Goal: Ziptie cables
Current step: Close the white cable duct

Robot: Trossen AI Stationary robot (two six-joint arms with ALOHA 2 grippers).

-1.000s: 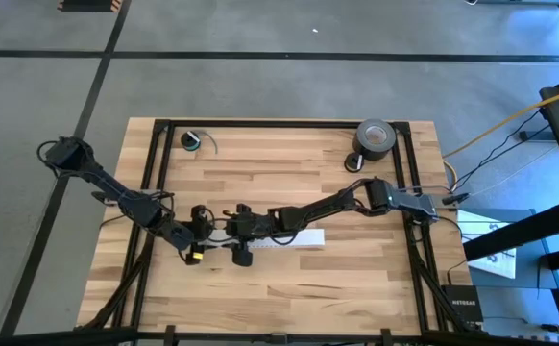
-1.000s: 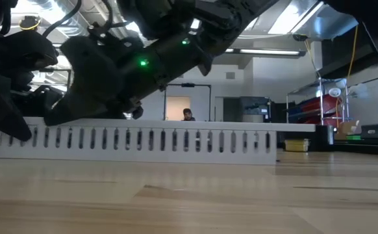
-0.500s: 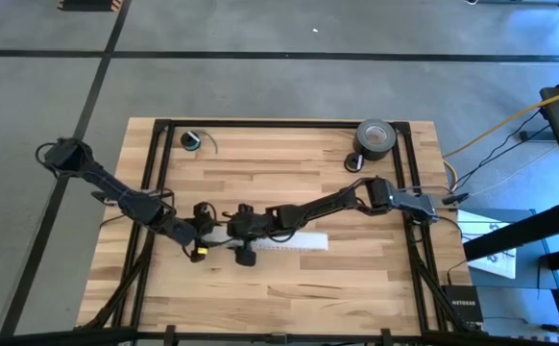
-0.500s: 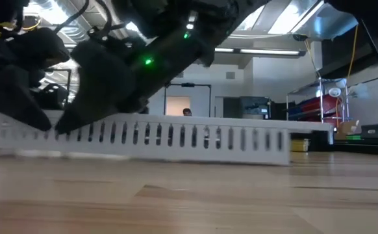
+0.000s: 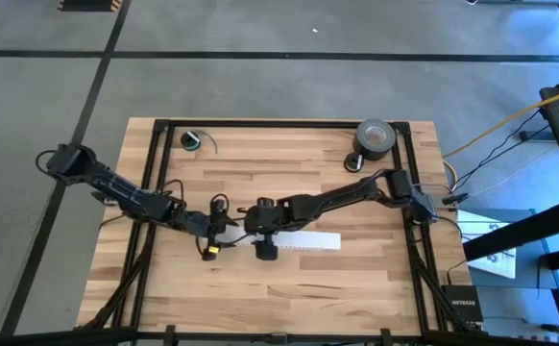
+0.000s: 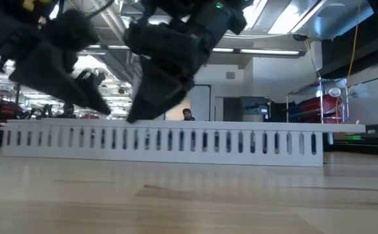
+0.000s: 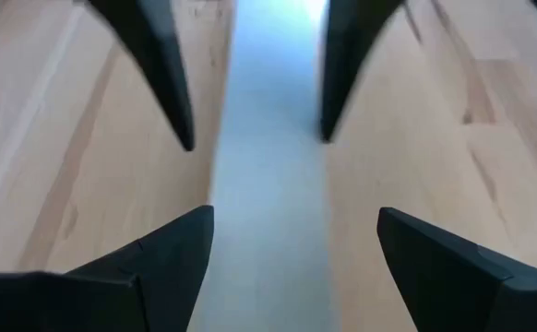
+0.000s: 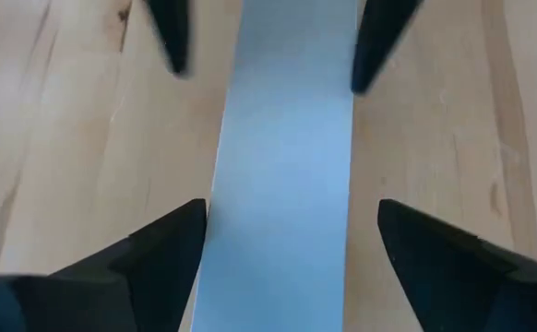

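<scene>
We let go: left gripper [image 5: 224, 227] and right gripper [image 5: 251, 224] spread | white slotted strip [image 5: 303, 240] now flat on table [image 5: 376, 279] | cables, zipties unseen.

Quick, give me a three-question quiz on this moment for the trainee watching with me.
1. True or false: the left gripper is shut on the white slotted strip.
2. The tape roll sits: A) near the right arm's base, B) on the strip, C) under the left gripper.
3. Over what does the right gripper hang, and how do its jaws stand?

Key: 1 false, it is open; 2 A; 3 the strip, jaws open.
</scene>
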